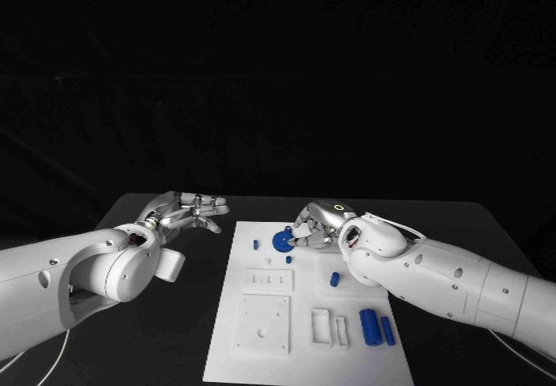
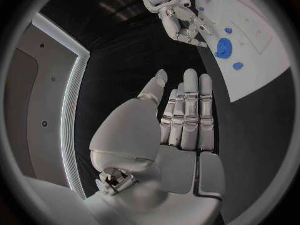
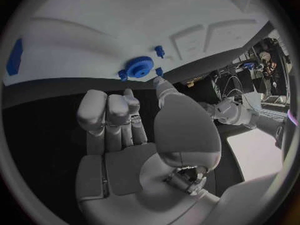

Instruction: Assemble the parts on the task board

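Observation:
The white task board [image 1: 312, 346] lies in the middle of the black table. A blue gear [image 1: 282, 240] sits at its far end, with small blue pegs [image 1: 256, 243] [image 1: 288, 259] beside it. My right hand [image 1: 319, 223] hovers right next to the gear [image 3: 139, 66], fingers curled and thumb stretched toward it. A small blue piece [image 3: 159, 71] shows at the thumb tip; I cannot tell whether it is held. My left hand [image 1: 186, 211] is off the board's far left corner over bare table, its fingers [image 2: 190, 110] straight and holding nothing.
Another blue part [image 1: 335, 279] lies mid-board. Two blue cylinders [image 1: 371, 326] [image 1: 387, 330] lie near the board's right edge. White raised blocks [image 1: 265, 322] and a slotted frame [image 1: 328, 328] occupy the near half. Bare black table flanks the board.

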